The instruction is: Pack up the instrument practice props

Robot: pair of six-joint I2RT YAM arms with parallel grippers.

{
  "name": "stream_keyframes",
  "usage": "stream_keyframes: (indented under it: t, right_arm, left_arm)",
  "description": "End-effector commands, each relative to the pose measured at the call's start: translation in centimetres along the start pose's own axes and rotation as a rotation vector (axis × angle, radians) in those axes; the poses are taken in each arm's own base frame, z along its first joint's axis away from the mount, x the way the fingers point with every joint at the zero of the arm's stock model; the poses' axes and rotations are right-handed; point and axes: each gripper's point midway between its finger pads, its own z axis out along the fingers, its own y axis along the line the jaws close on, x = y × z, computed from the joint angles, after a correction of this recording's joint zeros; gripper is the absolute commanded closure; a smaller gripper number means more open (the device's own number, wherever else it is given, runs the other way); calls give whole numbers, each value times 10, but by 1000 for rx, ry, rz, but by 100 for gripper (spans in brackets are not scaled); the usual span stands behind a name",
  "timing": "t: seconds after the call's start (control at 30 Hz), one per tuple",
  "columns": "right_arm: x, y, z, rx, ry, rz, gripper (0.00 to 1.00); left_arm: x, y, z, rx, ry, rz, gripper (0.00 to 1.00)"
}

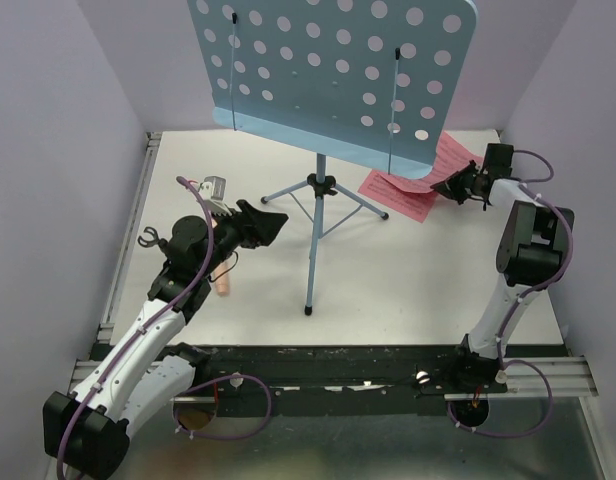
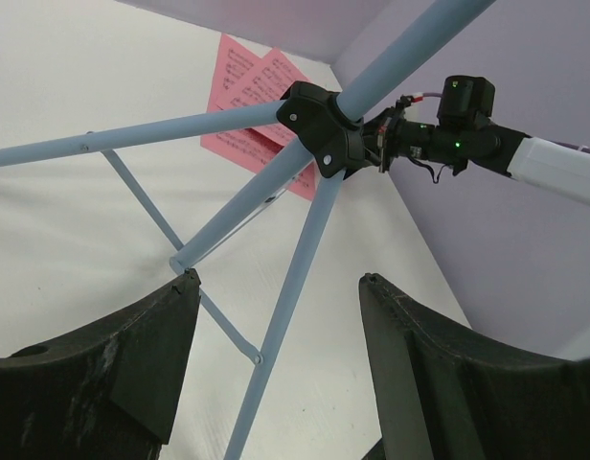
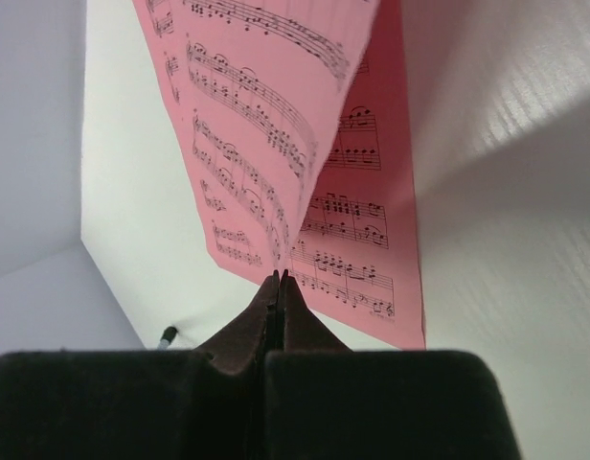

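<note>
The light-blue music stand, its hole-dotted desk (image 1: 333, 70) at the back, stands mid-table on its tripod (image 1: 321, 185). My left gripper (image 1: 268, 222) hangs open left of the tripod. In the left wrist view its jaws (image 2: 276, 278) face the tripod legs (image 2: 295, 268) and hold nothing. Two pink sheet-music pages (image 1: 408, 195) lie right of the stand, partly under the desk. My right gripper (image 1: 443, 185) is shut on the near edge of the upper page (image 3: 257, 125), which curls up off the lower page (image 3: 372, 211). A long beige-pink tube lies half hidden under the left arm.
Purple walls close in the white table (image 1: 408, 300) on three sides. A metal rail (image 1: 128, 230) runs along its left edge and a black rail (image 1: 338, 365) along the front. The right arm (image 2: 458, 144) shows beyond the tripod hub in the left wrist view.
</note>
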Motion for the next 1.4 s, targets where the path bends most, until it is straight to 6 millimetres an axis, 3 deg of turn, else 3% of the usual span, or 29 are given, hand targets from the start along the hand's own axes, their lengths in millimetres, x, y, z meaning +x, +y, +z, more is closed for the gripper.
stream_keyframes:
  t: [0.0, 0.23, 0.33, 0.4, 0.5, 0.63, 0.83, 1.03, 1.17, 1.27, 1.37]
  right_arm:
    - [9, -7, 5, 33, 53, -77, 99]
    - [18, -36, 13, 113, 76, -102, 99]
    - [17, -41, 12, 134, 63, -107, 77]
    - [13, -36, 8, 127, 41, -104, 64]
    - [5, -23, -1, 109, 5, -111, 53]
    - [-3, -3, -17, 84, -43, -114, 46]
    - [-10, 43, -61, 29, -156, -192, 43]
    - [24, 98, -114, -69, -249, -347, 42]
    - [58, 112, -147, -171, -299, -435, 42]
    - [103, 123, -168, -296, -304, -560, 42]
    - [146, 122, -179, -368, -291, -693, 42]
  left_arm:
    - [-6, -6, -1, 9, -23, 2, 23]
    - [-3, -3, -2, 4, -19, 5, 23]
    - [-1, -1, -2, 0, -17, 4, 23]
    - [-1, 0, -3, -7, -20, 5, 23]
    - [-1, 3, -5, -18, -24, 10, 23]
    - [-2, 3, -7, -23, -29, 13, 22]
    - [-4, 7, -12, -52, -35, 35, 17]
    - [-8, 10, -22, -75, -66, 63, 8]
    - [-8, 4, -24, -25, -96, 83, 8]
    - [-3, 2, -22, 10, -99, 101, 11]
    - [0, -8, -21, 49, -111, 137, 11]
